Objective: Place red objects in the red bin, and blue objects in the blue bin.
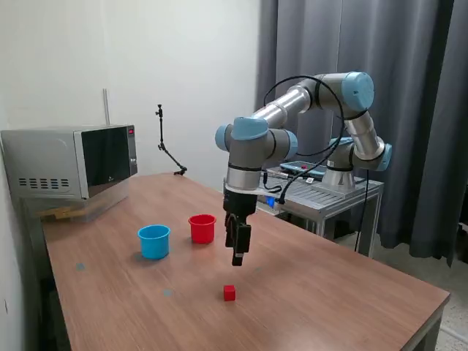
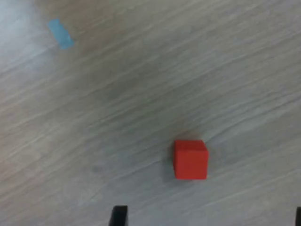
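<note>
gripper (image 1: 238,257) above table (image 1: 329,285), jaws apart, seemingly empty | red cube (image 1: 229,292) alone mid-table, bare wood around | red cup (image 1: 202,228), blue cup (image 1: 154,241) well behind

A wooden table (image 1: 314,285) stands before a white wall (image 1: 146,58), grey curtains (image 1: 409,73) and a microwave (image 1: 69,161).

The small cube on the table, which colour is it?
Red; the cube shows best in the wrist view.

Red cube (image 1: 229,292), light-blue cup (image 1: 153,241)
</note>
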You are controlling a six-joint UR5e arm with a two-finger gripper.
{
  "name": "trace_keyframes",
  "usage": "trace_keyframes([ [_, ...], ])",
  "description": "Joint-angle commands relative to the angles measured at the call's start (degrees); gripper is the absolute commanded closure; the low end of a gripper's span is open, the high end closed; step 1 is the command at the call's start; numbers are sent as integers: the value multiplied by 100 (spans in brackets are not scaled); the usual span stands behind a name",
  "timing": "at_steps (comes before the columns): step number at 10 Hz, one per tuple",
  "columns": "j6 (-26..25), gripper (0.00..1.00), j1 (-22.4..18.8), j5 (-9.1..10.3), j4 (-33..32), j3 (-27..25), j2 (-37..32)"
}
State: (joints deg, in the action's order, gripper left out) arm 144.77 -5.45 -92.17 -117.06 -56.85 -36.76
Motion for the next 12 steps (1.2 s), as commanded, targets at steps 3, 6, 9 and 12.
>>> trace_keyframes([
  [3,252,0,0,-37,-142,103,370],
  [6,481,0,0,-117,-194,200,494],
  [9,517,0,0,-125,-212,226,599],
  [12,517,0,0,-125,-212,271,687],
])
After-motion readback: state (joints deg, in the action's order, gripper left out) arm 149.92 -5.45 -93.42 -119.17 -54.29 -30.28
